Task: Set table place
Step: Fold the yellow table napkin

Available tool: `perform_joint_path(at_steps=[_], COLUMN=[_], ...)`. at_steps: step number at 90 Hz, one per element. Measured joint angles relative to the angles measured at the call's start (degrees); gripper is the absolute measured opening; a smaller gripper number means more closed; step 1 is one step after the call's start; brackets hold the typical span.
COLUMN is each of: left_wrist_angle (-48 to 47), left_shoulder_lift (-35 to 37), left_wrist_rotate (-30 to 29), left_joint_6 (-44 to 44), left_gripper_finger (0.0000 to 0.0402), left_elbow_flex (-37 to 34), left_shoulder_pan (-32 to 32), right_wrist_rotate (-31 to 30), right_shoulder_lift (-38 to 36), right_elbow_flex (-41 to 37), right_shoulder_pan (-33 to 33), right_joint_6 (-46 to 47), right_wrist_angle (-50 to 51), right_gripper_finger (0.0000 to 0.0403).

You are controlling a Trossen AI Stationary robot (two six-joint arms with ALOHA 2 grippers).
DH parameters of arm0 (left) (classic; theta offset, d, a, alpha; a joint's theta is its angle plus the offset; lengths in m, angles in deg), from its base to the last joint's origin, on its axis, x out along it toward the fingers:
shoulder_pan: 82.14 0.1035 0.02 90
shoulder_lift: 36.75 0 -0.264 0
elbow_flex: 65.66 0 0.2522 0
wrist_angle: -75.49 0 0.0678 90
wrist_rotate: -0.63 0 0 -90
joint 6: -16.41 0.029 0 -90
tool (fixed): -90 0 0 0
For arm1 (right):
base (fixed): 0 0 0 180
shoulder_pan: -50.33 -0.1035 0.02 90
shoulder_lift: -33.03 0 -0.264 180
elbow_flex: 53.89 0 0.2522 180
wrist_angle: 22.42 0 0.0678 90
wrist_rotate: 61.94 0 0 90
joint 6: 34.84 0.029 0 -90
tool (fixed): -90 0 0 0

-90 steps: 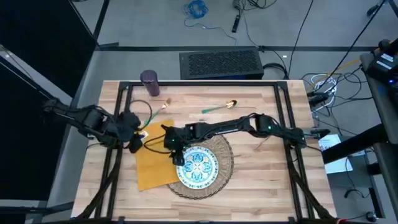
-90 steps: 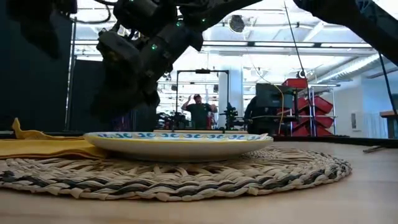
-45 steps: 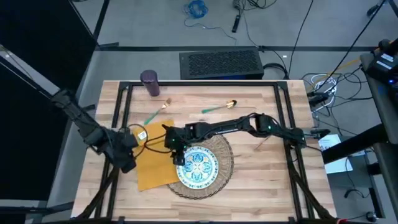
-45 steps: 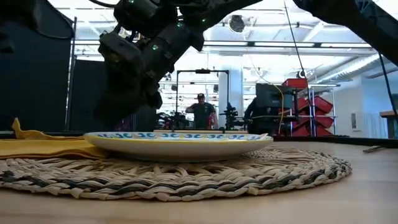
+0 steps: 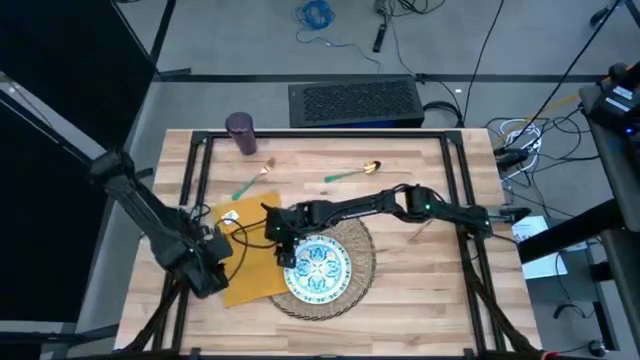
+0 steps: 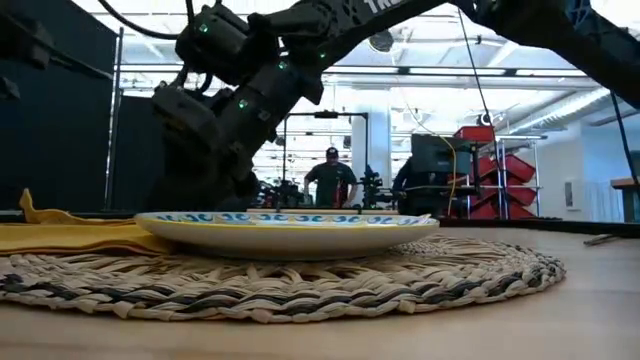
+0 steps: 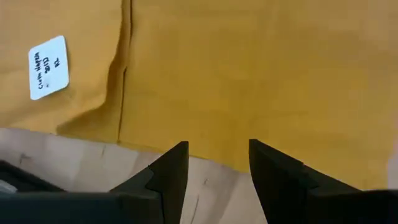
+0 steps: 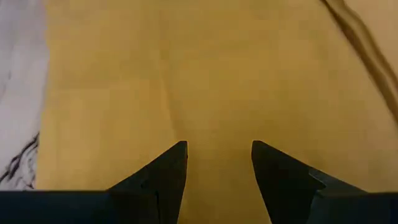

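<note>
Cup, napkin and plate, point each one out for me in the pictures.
Cup (image 5: 240,132), high view, on its purple top.
Napkin (image 7: 249,74), left wrist view, on the flat yellow cloth.
Plate (image 5: 318,266), high view, on its patterned centre.

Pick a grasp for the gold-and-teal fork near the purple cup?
Grip the fork mid-handle on the teal part, coming straight down with the fingers across its width. It lies flat and diagonal on bare table, clear of the napkin.
</note>
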Motion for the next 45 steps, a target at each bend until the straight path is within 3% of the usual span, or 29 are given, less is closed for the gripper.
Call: perform_joint_path(at_steps=[23, 45], left_wrist_angle=[1.9, 3.6], left_shoulder_lift=[-6.2, -7.0], left_wrist_rotate=[0.2, 0.3], left_joint_6=[2.9, 6.3], left_gripper_finger=[0.015, 0.015], left_elbow_flex=[0.0, 0.0], left_shoulder_pan=[0.0, 0.0], right_wrist_rotate=[0.4, 1.9], right_shoulder_lift=[0.0, -0.3], right_elbow_flex=[0.0, 0.0], right_shoulder_pan=[-0.5, -2.5], right_joint_6=[0.9, 2.5], right_wrist_angle=[0.7, 1.0], right_gripper_finger=[0.0166, 0.0166])
